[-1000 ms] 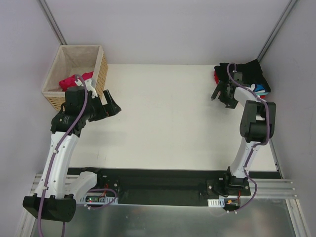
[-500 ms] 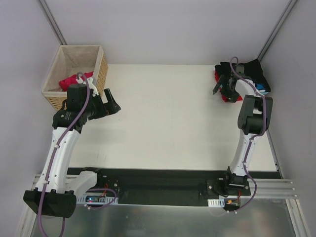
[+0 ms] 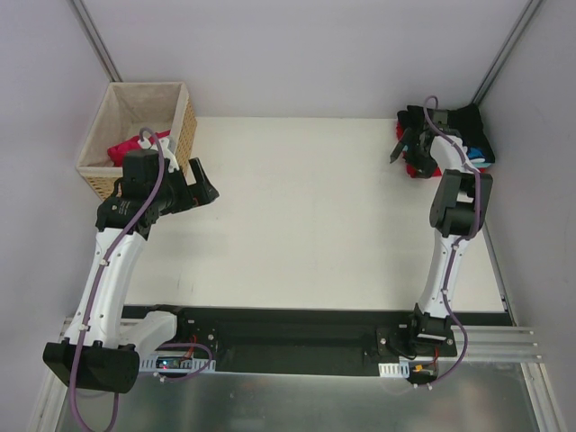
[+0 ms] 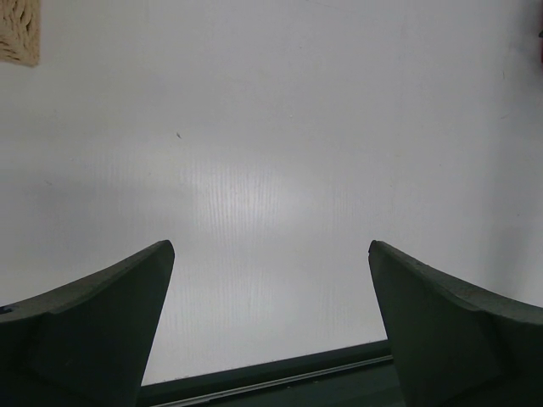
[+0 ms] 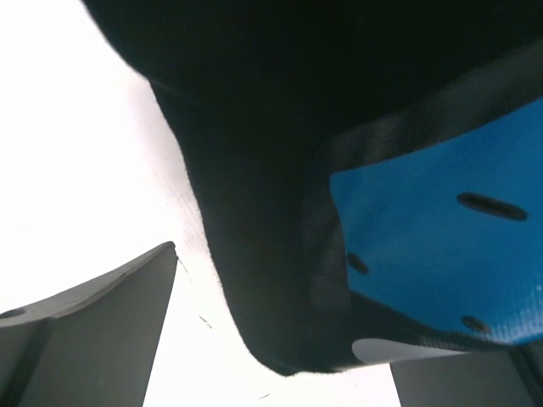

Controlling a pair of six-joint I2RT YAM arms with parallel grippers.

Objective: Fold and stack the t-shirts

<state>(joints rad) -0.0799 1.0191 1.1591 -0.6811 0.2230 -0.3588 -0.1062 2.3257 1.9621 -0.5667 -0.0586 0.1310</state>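
Note:
A crimson-pink t-shirt lies bunched in the wicker basket at the back left. My left gripper hovers just right of the basket, open over bare table; its wrist view shows nothing between the fingers. At the back right sits a stack of t-shirts: black, red and blue-white. My right gripper is at the stack's left edge, open. In its wrist view the black shirt's edge and a blue patch fill the space between the wide-apart fingers.
The white tabletop stretches between the two arms. A corner of the wicker basket shows in the left wrist view. Grey walls and slanted frame poles close in behind the stack and the basket.
My right gripper has moved back, up against the stack of shirts. The left arm has shifted only slightly. Both grippers stayed open.

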